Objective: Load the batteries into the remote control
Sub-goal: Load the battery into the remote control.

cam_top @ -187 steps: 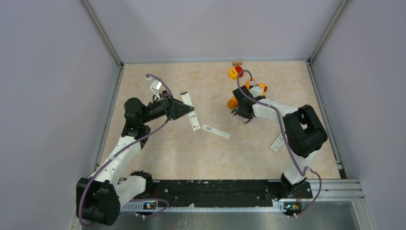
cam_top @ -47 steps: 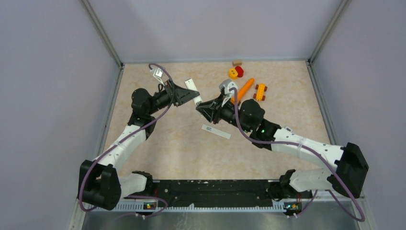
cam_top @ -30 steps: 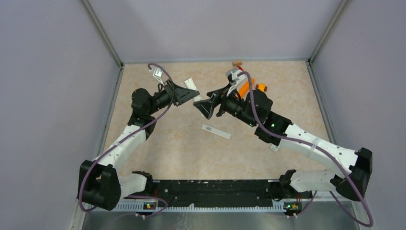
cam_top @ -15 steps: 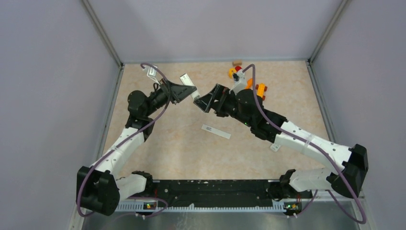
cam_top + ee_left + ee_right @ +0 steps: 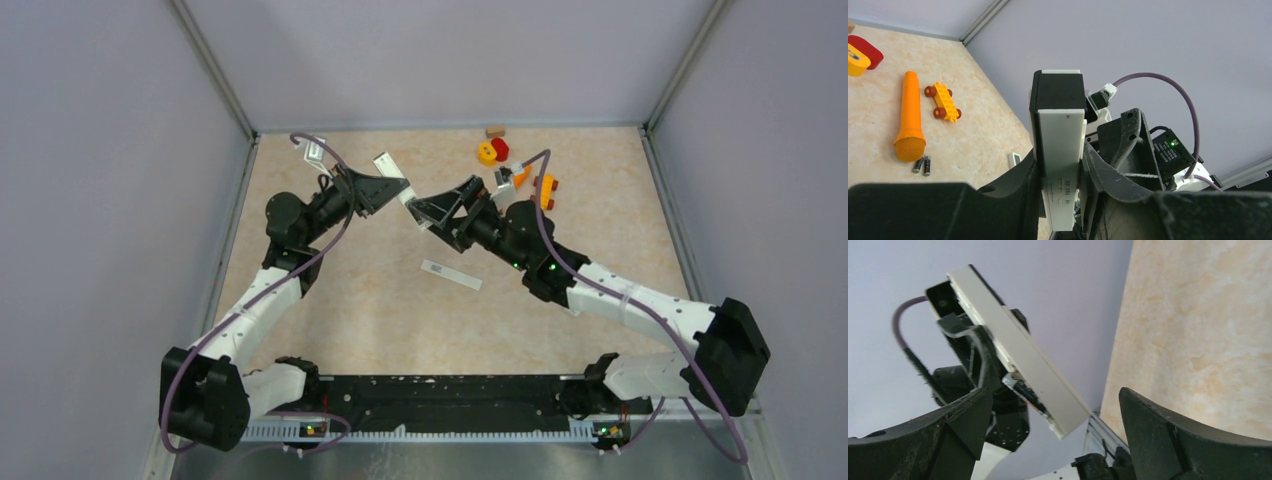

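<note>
The left gripper point(image 5: 396, 189) has its fingers point(image 5: 1020, 187) clamped on the long sides of the remote control point(image 5: 1060, 145), which stands out of them above the table point(image 5: 330, 300), black end farthest from the fingertips. Facing it, the right gripper point(image 5: 432, 212) has its fingers point(image 5: 1168, 440) spread wide. Its wrist view shows the remote's end in the gap, touching neither. Only the left wrist view shows the batteries point(image 5: 923, 165), two side by side well beyond the left fingers, at the thick end of an orange toy microphone point(image 5: 910, 115) near a yellow toy car point(image 5: 941, 101). From above, the right arm point(image 5: 600, 290) blocks them. A flat white strip point(image 5: 451, 273) lies base-side of both fingers.
</note>
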You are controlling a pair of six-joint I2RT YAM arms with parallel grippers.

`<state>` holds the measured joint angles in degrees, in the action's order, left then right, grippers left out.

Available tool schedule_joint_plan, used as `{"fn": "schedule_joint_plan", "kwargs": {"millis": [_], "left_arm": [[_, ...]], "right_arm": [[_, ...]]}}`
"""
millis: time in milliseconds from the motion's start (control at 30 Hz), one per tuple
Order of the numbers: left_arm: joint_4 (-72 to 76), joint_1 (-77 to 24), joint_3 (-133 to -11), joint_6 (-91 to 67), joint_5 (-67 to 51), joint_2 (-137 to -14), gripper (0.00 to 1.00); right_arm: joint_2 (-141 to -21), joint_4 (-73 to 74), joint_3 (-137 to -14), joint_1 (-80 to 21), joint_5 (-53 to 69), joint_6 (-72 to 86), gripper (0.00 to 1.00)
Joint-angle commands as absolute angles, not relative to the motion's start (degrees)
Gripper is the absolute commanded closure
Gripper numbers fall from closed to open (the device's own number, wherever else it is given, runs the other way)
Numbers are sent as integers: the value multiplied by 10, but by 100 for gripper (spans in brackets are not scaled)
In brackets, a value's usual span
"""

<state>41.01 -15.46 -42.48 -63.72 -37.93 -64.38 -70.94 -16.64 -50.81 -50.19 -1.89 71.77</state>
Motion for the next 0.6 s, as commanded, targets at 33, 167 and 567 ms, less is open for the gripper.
{"fn": "schedule_joint_plan", "kwargs": {"millis": [33, 167, 567], "left_arm": [[459, -156, -422, -646, -380, -642, 100], [461, -156, -422, -648, -380, -642, 100], [460, -156, -422, -649, -386, -642, 100]], "right_arm": [[-714, -283, -513, -492, 20, 758, 2], [-726, -281, -525, -488, 30, 762, 2], [-756, -248, -554, -486, 44, 756, 14]]}}
